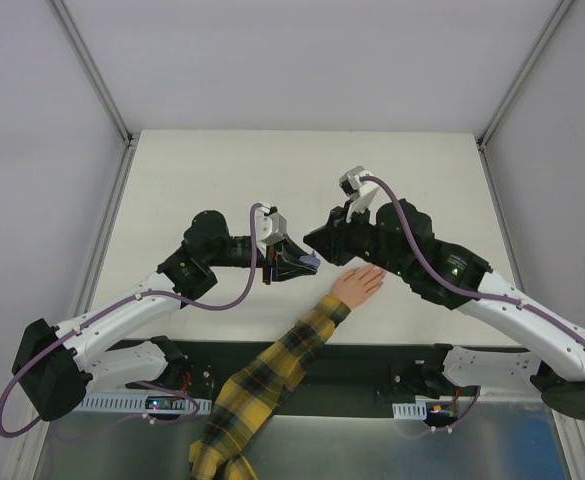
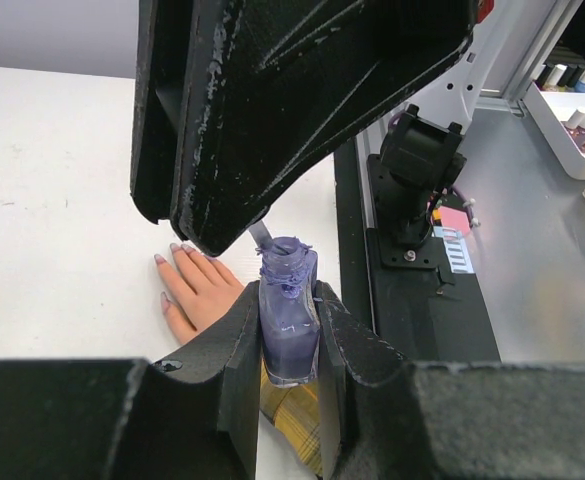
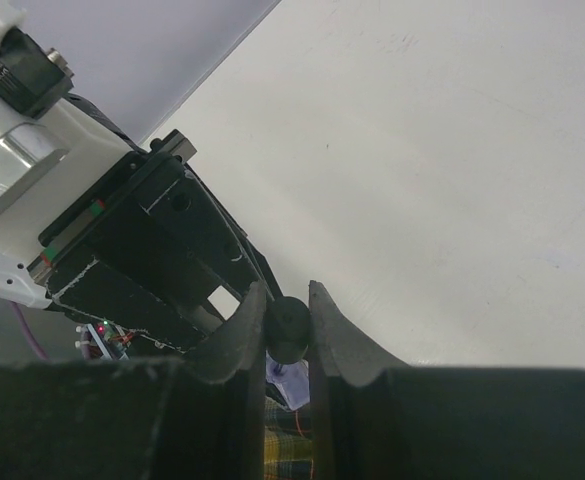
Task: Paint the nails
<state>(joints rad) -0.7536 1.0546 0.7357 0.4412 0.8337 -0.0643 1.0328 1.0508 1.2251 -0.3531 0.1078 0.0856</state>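
A small peach-skinned hand [image 1: 360, 283] lies flat on the white table, its arm in a yellow-and-black plaid sleeve [image 1: 272, 375]. In the left wrist view the hand [image 2: 200, 292] shows pale nails [image 2: 159, 259]. My left gripper [image 2: 290, 300] is shut on an uncapped purple bottle [image 2: 289, 330], held upright high to the left of the hand; it also shows in the top view [image 1: 294, 265]. My right gripper [image 3: 287, 300] is shut on the dark cap [image 3: 289, 328], right above the bottle, and its brush stem [image 2: 261, 235] reaches toward the bottle neck. The right gripper [image 1: 319, 247] meets the left one to the left of and behind the hand.
A white tray [image 2: 547, 110] of several polish bottles stands on the grey bench at the right of the left wrist view. A black base strip [image 2: 412, 300] with arm mounts runs along the table's near edge. Metal frame posts [image 1: 92, 70] flank the table.
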